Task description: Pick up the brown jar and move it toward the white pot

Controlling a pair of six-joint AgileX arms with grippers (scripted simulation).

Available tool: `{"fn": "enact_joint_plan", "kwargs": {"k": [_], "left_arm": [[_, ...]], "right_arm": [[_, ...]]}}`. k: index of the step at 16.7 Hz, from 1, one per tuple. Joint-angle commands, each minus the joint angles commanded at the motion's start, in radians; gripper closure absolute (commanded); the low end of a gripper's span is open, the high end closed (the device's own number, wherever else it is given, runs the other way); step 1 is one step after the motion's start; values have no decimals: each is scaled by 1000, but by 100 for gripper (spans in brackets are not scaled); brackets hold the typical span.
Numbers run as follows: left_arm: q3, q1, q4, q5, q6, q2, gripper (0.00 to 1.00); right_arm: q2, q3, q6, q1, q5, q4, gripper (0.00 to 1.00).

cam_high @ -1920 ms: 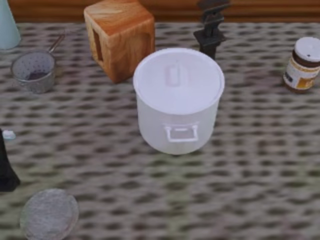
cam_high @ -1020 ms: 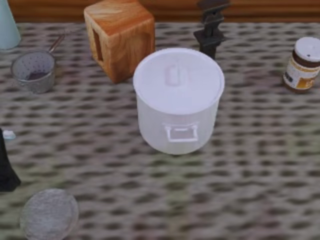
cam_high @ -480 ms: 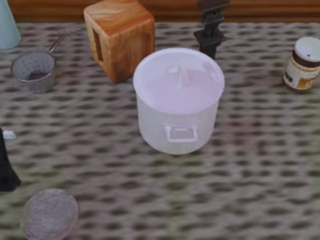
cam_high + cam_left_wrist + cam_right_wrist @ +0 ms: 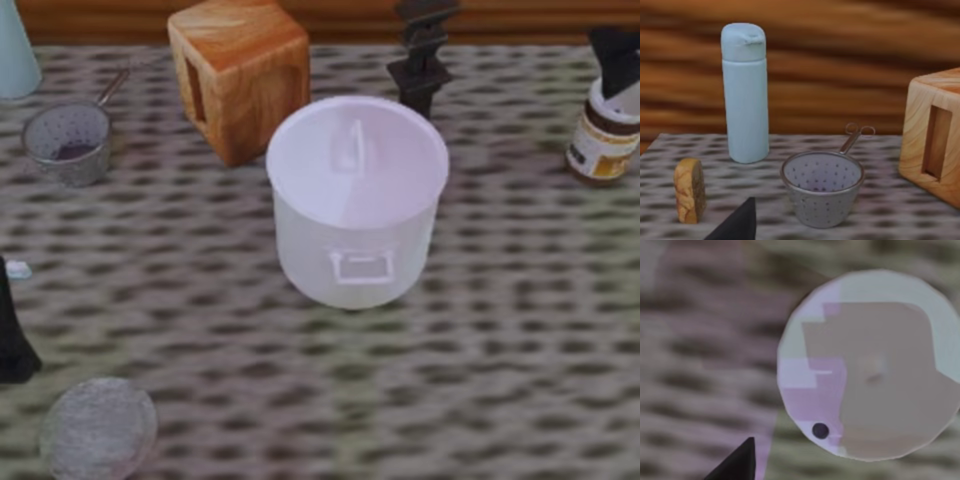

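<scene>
Step in hand: I judge this to be the approach. The small round brown jar (image 4: 604, 135) with white lid and cream-and-orange label stands on the cloth, not lifted, and nothing grips it.
Landmark: the large white cylindrical pot (image 4: 356, 205) with flat lid and small rectangular side handle, near the table's middle.
Jar position: well apart from the pot, toward the table's right edge and a little farther back than the pot. In the right wrist view its white lid (image 4: 872, 365) fills most of the picture, seen from straight above.
Right gripper: the dark shape of my right gripper (image 4: 615, 50) hangs directly over the jar's lid in the top view; I cannot tell whether its fingers are spread or closed, since only one dark tip (image 4: 735, 462) shows in its wrist view.
Left gripper: my left arm (image 4: 12, 335) sits parked far left of the pot, at the table's edge; its finger spacing I cannot tell either.
Next move, as I see it: descend so the fingers straddle the jar below the lid, close, lift, then carry it leftward to the pot, stopping short of its wall.
Risk: the jar stands close to the table's edge, so an off-centre closure could tip it.
</scene>
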Motion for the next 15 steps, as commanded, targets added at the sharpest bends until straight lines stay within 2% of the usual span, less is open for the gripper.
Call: {"fn": "enact_joint_plan", "kwargs": {"k": [5, 11, 15], "left_arm": [[0, 0, 0, 0, 0, 0, 0], [0, 0, 0, 0, 0, 0, 0], [0, 0, 0, 0, 0, 0, 0]], "right_arm": [[161, 165, -24, 14, -12, -50, 0], [164, 161, -24, 9, -11, -46, 0], [183, 99, -23, 16, -12, 37, 0]]}}
